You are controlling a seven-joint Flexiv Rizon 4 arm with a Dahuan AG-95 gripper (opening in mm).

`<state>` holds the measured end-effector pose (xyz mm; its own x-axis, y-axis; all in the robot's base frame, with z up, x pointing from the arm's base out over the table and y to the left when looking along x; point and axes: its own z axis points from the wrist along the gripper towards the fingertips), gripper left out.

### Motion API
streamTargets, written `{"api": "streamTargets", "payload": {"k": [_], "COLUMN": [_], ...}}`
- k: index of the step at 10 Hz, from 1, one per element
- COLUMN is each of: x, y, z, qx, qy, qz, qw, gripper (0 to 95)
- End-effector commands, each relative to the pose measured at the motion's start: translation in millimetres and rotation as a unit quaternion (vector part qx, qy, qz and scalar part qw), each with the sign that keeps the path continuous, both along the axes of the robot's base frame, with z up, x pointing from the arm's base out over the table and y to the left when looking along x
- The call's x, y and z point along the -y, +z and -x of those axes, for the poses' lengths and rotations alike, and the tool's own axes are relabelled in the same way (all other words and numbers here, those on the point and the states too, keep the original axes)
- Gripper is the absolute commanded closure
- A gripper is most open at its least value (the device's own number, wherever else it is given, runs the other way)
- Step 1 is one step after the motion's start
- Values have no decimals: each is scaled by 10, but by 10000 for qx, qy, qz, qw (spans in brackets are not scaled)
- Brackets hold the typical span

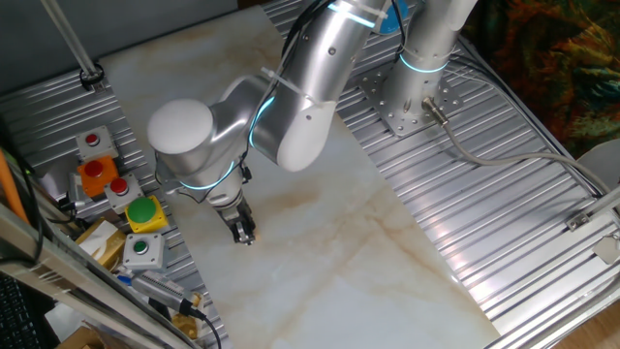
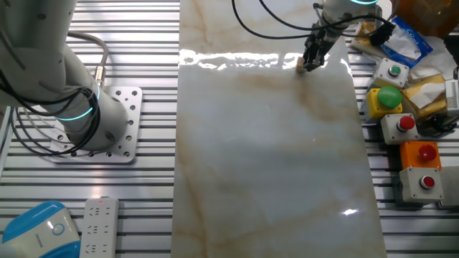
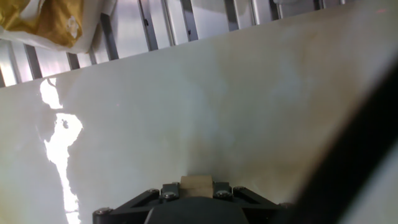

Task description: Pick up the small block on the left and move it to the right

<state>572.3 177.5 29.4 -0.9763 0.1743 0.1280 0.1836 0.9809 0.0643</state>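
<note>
Small block (image 3: pixel 198 184), tan and likely light, stiff wood, sits clamped between your pincer (image 3: pixel 198 190) fingertips, close over the marble tabletop (image 2: pixel 272 158), so grip its flat sides squarely.

A: Looks like a robotics lab.
B: Why?
A: The arm (image 1: pixel 310 87) bolts to a ribbed aluminium bench (image 1: pixel 455 204), a marble-look board (image 2: pixel 265 158) lies on it, and push-button boxes (image 2: pixel 405 129) and cables (image 2: pixel 43 122) sit alongside.
</note>
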Motion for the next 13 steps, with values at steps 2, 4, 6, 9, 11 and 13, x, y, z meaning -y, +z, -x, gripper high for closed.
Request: {"api": "streamTargets", "payload": {"k": [2,4,6,9,11,13], "x": [13,31,38,43,48,51], "y": [-25,-47,-57,-68,-77,-82], "z": [37,76,91,108,124,132], "qx": [-40,-41,-44,-75,-73,-84], "qy": [14,13,-8,-75,-74,-61], "qz": [9,-30,-173,-164,-175,-162], "qw": [10000,10000,9998,9998,9998,9998], "gripper": [950,950,760,380,380,190]}}
